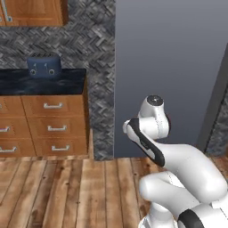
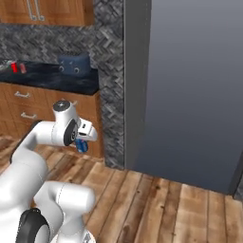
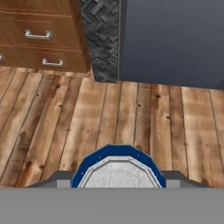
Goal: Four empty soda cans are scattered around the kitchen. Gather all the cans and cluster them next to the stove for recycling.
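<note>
Holding a blue can [image 3: 118, 168] between its jaws, the gripper [image 2: 83, 142] hangs above the wood floor [image 3: 131, 113], near the drawers [image 2: 26, 107] and the grey fridge [image 2: 190, 85]. A red can [image 2: 14, 67] stands on the dark counter [image 2: 52, 78] beside the toaster [image 2: 74, 64].

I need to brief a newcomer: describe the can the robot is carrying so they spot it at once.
Start at the tall grey fridge, then drop to the white arm before it. Its hand grips a small blue can with a silvery top, unlike the red cans far off on the dark counter.
</note>
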Controlling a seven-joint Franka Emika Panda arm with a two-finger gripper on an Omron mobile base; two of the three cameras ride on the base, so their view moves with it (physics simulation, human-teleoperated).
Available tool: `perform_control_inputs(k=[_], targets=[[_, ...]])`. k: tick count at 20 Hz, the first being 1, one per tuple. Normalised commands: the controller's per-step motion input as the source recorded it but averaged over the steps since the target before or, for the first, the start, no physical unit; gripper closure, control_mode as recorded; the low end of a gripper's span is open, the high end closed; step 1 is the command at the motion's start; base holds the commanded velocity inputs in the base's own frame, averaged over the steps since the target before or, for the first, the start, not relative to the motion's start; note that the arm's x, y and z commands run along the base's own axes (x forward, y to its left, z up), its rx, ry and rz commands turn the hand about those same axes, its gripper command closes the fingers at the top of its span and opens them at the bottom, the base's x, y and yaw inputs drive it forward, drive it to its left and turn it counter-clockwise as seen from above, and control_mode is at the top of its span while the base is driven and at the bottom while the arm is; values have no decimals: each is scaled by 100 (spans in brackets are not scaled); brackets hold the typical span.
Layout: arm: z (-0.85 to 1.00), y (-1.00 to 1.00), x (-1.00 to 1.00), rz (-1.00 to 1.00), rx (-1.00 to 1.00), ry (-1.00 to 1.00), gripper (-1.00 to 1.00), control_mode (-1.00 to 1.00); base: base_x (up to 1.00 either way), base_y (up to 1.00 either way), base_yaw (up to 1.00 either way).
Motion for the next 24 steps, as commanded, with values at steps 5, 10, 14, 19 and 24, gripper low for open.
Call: perform_control_inputs(k=[5,10,14,19,24], targets=[[0,0,0,0,0,0,100,100,63,0,28],[0,0,0,0,0,0,100,100,62,6,29],[0,0,0,0,0,0,100,100,51,46,8],[0,0,0,0,0,0,100,100,43,62,0],[0,0,0,0,0,0,100,100,38,64,0]])
